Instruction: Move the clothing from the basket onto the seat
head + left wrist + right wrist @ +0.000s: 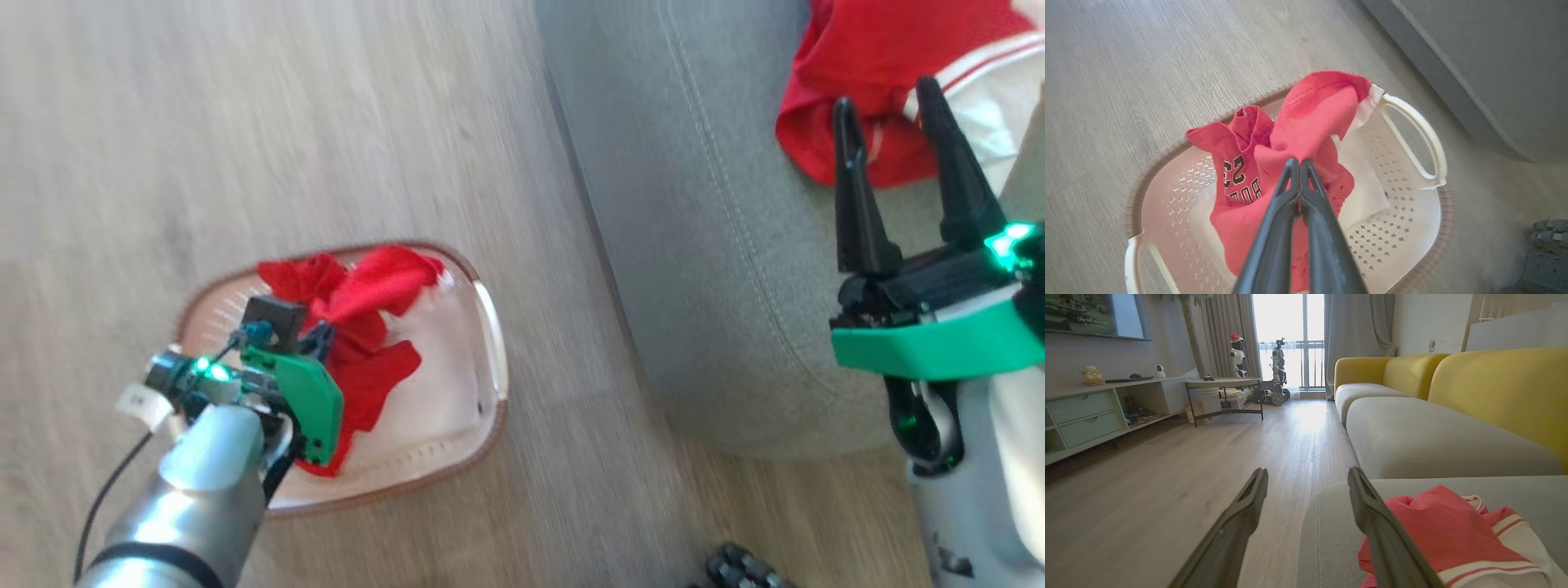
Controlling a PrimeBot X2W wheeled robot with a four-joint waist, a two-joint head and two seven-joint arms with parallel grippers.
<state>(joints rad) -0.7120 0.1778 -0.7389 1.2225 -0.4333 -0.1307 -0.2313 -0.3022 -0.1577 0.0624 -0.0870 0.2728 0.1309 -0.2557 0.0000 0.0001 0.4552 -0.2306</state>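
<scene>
Farther from the head camera than the right claw, the left claw (1299, 162) is clenched on a fold of the red jersey (1310, 114) in the basket (1392, 228), its two fingers pressed together with fabric pinched at the tips. The basket stands on the floor (245, 122), just beside the front edge of the seat (694, 204) but apart from it.

The right claw (886, 94) is released, jaws wide and holding nothing. It hovers over the seat beside another red-and-white jersey (865, 57), which lies crumpled on the cushion, set in from the stitched edge.

By my reckoning the task is partway through: at least one garment is on the seat, and the gripped one has not yet left the basket. A flat white layer lies on the basket's bottom beneath it; I cannot tell whether it is part of the same jersey or a separate piece.

The gripped jersey is bunched and drawn up into a ridge. Its long axis runs across the basket from the near rim to the far rim, and one corner with white trim points towards the handle on the seat's side. Its lettered panel faces the left wrist camera.
</scene>
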